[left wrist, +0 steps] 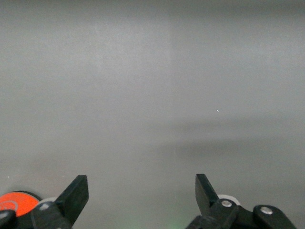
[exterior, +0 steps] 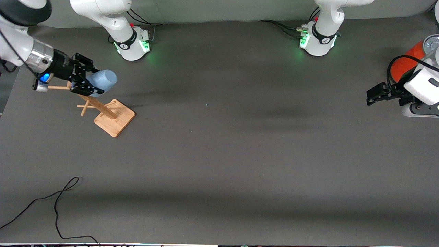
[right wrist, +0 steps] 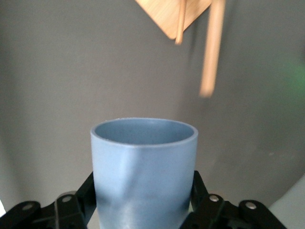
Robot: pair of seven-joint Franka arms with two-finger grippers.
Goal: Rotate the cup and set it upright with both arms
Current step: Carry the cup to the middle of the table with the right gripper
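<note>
orange can (exterior: pixel 406 63): arm-hidden, edge-cut | rack pegs (right wrist: pixel 212 52): blurred

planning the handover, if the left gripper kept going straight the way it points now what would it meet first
Probably nothing: the left gripper, jaws open, faces bare table in its wrist view. The cup sits in the right gripper over the rack at the right arm's end; depth is unclear.

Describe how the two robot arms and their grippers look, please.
Both arms are white and rounded, with black bands at the joints and green-lit bases. The right arm has a silver wrist ring; its right gripper is black. The left gripper is black too, with a black cable looping above.
</note>
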